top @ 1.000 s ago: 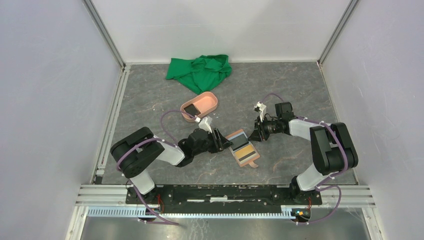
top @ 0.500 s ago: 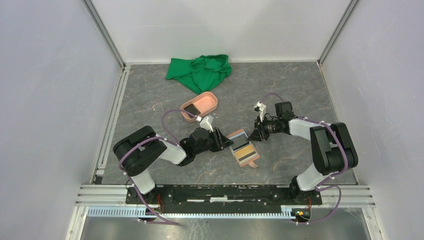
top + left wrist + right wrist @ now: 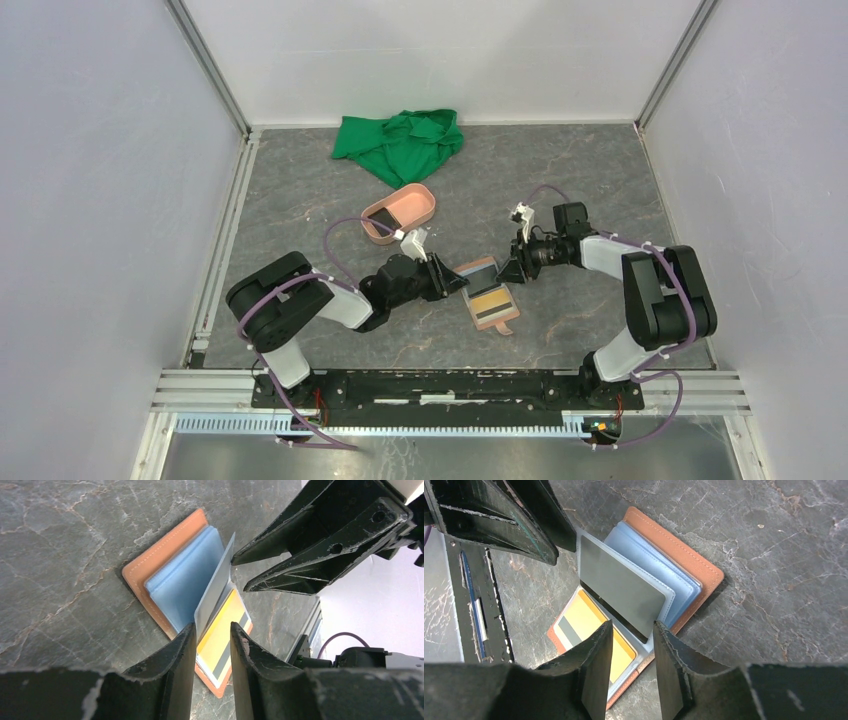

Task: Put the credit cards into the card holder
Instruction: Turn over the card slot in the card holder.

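Observation:
The tan card holder [image 3: 492, 305] lies open on the table between my two grippers. Its blue sleeves [image 3: 185, 580] fan out, and one clear leaf [image 3: 215, 590] stands upright. That leaf holds a dark grey credit card [image 3: 619, 590]. A yellow card with a grey stripe [image 3: 584, 617] sits in the sleeve below. My left gripper [image 3: 212, 630] is partly closed, the leaf's near corner beside one finger. My right gripper [image 3: 631, 630] is open around the leaf's opposite corner, touching nothing that I can see. Another dark credit card [image 3: 381, 218] lies in the pink tray [image 3: 420, 203].
A crumpled green cloth [image 3: 400, 143] lies at the back of the table. The pink tray stands just behind my left gripper [image 3: 462, 281]. White walls enclose the table on three sides. My right gripper [image 3: 503, 270] faces the left one across the holder.
My left gripper has risen a little and its jaws have narrowed. The right gripper's jaws have widened. The holder has turned slightly clockwise.

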`<state>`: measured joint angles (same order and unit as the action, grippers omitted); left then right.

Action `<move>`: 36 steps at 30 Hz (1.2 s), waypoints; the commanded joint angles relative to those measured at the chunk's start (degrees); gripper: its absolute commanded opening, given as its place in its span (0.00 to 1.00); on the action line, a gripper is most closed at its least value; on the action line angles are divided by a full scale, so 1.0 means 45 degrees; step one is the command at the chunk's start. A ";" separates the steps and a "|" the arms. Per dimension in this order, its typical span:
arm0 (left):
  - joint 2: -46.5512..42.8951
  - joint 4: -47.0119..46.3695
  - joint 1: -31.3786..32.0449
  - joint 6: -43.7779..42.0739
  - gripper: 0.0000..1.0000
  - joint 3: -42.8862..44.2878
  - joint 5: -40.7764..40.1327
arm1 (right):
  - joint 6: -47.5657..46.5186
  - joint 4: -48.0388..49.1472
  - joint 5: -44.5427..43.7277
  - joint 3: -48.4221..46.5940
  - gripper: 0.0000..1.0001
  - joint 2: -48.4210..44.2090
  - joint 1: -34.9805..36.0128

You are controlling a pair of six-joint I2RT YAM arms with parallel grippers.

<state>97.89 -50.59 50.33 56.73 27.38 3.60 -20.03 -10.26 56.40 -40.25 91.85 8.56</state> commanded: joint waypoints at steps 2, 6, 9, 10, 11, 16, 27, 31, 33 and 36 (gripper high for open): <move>0.0208 -0.1366 0.0003 -0.0262 0.36 0.0203 0.0460 | -0.1055 -0.0517 0.0513 -0.0625 0.44 -0.0594 -0.0332; 0.0293 -0.1357 0.0008 -0.0809 0.36 0.0316 0.0631 | -0.1772 -0.1081 0.0418 -0.0795 0.48 -0.0789 -0.0473; 0.0382 -0.1211 0.0007 -0.1320 0.36 0.0428 0.0714 | -0.2155 -0.1322 0.0266 -0.0870 0.54 -0.0968 -0.0539; 0.0421 -0.1174 -0.0002 -0.1450 0.36 0.0470 0.0767 | -0.2279 -0.1396 0.0240 -0.0897 0.55 -0.1048 -0.0570; 0.0448 -0.1135 0.0007 -0.1612 0.36 0.0495 0.0831 | -0.2453 -0.1517 0.0203 -0.0928 0.57 -0.1128 -0.0610; 0.0602 -0.0949 0.0008 -0.2145 0.36 0.0685 0.1085 | -0.3037 -0.1733 -0.0110 -0.0920 0.61 -0.1502 -0.0707; 0.0737 -0.0702 0.0008 -0.3223 0.36 0.1086 0.1611 | -0.3478 -0.2043 -0.0034 -0.1073 0.63 -0.1378 -0.0718; 0.0724 -0.0634 0.0008 -0.3748 0.37 0.1160 0.1837 | -0.3601 -0.2179 -0.0034 -0.1151 0.63 -0.1313 -0.0766; 0.0707 -0.0571 0.0008 -0.4000 0.37 0.1147 0.1978 | -0.3816 -0.2320 -0.0034 -0.1225 0.63 -0.1286 -0.0775; 0.0669 -0.0450 0.0003 -0.4285 0.37 0.1163 0.2132 | -0.4308 -0.2715 0.0023 -0.1332 0.63 -0.1242 -0.0768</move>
<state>100.73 -52.34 50.33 42.83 31.20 11.31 -35.99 -20.75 56.29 -43.72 86.46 5.45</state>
